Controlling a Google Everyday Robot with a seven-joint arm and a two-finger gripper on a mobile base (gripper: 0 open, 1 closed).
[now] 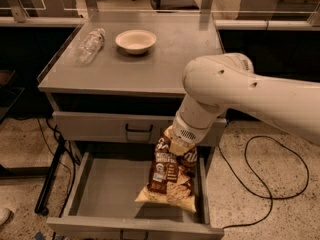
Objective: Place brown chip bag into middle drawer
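The brown chip bag (170, 176) hangs upright with its bottom edge touching or just above the floor of the open middle drawer (110, 189), at the drawer's right side. My gripper (176, 143) sits at the bag's top edge, below the closed top drawer front, and holds the bag there. The white arm reaches in from the right and hides the gripper's upper part.
A clear plastic bottle (90, 45) lies on the cabinet top (165, 59) at the left, a white bowl (135, 40) beside it. The closed drawer front with a black loop handle (139, 130) is above the open drawer. A black cable (270, 184) loops on the floor at right.
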